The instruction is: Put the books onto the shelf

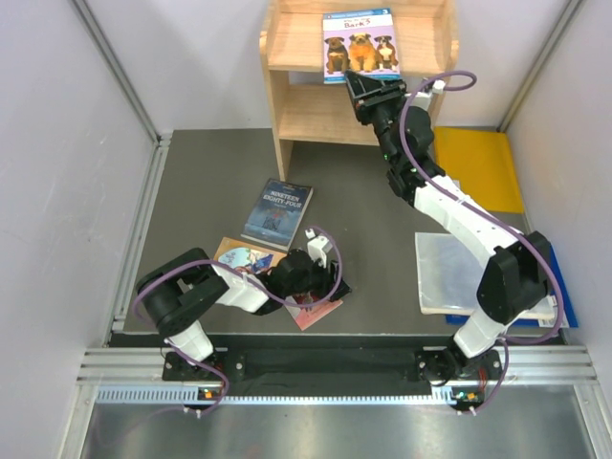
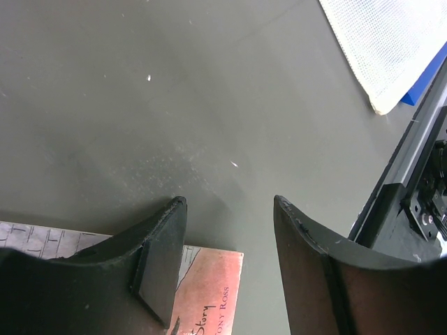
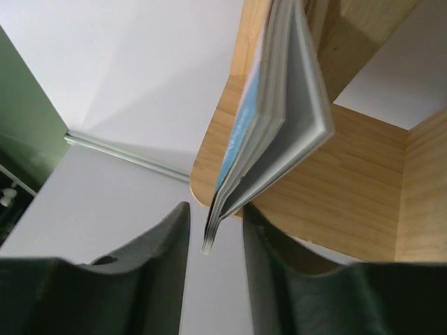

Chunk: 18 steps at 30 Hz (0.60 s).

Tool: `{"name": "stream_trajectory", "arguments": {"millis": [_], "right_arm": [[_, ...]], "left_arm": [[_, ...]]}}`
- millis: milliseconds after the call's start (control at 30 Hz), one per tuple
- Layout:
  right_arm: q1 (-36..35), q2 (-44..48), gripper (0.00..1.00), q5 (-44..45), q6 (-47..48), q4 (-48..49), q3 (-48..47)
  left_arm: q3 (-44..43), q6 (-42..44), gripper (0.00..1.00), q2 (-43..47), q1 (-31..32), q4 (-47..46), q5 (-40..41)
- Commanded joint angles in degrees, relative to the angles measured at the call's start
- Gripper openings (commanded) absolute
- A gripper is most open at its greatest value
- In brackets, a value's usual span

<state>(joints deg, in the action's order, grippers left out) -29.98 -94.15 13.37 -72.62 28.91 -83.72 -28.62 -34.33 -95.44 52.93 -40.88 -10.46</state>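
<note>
The lavender book with three dogs (image 1: 360, 43) lies on the top tier of the pale wooden shelf (image 1: 287, 48), its near edge hanging over the front. My right gripper (image 1: 366, 84) is at that edge. In the right wrist view its jaws (image 3: 215, 209) stand apart around the book's page edge (image 3: 279, 118) without pressing it. A dark blue book (image 1: 277, 212) and an orange book (image 1: 244, 256) lie on the grey mat. My left gripper (image 1: 320, 285) hovers open over a pink book (image 2: 209, 286), whose corner shows between the jaws (image 2: 230, 202).
A yellow folder (image 1: 478, 167) lies right of the shelf. A clear plastic sheet (image 1: 454, 273) rests on a blue item (image 1: 564, 296) at the right; the sheet's corner (image 2: 391, 42) also shows in the left wrist view. A metal rail (image 1: 335, 368) runs along the near edge.
</note>
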Motion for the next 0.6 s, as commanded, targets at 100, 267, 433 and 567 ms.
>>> {"name": "stream_trajectory", "arguments": {"millis": [100, 267, 433, 567], "right_arm": [[-0.87, 1.51, 0.63, -1.5, 1.95, 2.3, -2.5], [-0.87, 3.0, 0.73, -3.61, 3.27, 1.86, -1.09], [-0.87, 3.88, 0.73, -7.56, 4.41, 2.03, 0.92], [-0.96, 5.99, 0.72, -11.69, 7.48, 1.42, 3.38]], "left_arm": [[-1.7, 0.84, 0.58, -1.24, 0.42, 0.1, -0.79], [-1.79, 0.84, 0.58, -1.59, 0.42, 0.1, -1.05], [-2.14, 0.84, 0.58, -2.21, 0.51, 0.1, -1.41], [-2.23, 0.84, 0.58, -2.56, 0.51, 0.02, -1.67]]}}
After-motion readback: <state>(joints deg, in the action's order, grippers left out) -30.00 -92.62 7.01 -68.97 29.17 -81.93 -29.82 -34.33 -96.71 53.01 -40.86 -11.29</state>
